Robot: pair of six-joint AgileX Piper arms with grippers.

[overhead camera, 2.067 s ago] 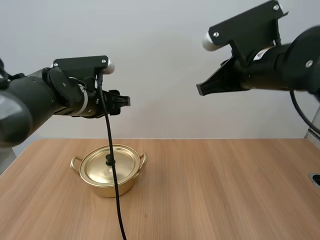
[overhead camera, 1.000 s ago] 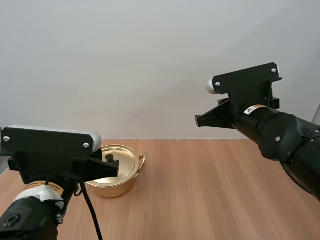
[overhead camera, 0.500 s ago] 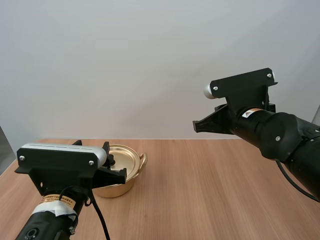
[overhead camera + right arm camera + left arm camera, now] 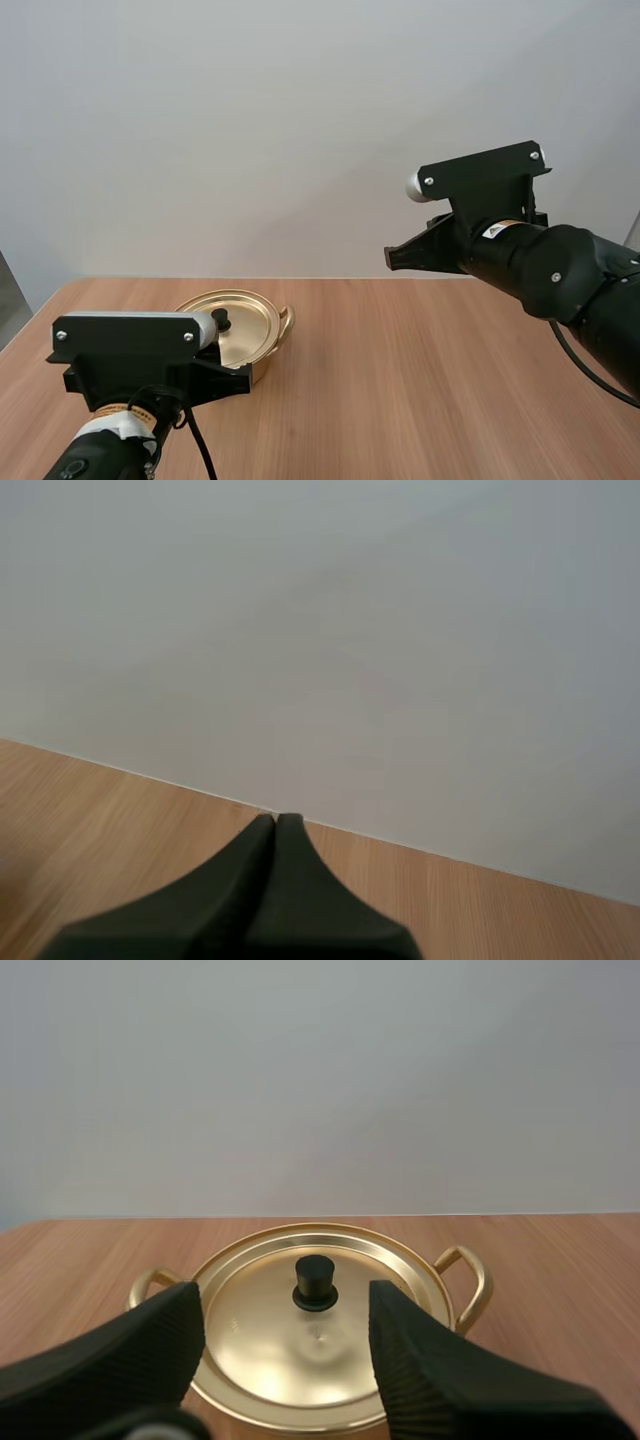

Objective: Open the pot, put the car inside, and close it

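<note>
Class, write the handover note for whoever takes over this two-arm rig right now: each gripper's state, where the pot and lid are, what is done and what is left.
Left gripper: open, low and close in front of the pot, aimed at the lid's black knob, touching nothing.
Right gripper: shut on nothing, raised above the table on its right side.
The pot stands on the table's left part with the lid on.
Done: nothing yet.
Left: grip the knob, lift the lid, put the car in, close the pot.

Bare wooden table meets a pale wall.
</note>
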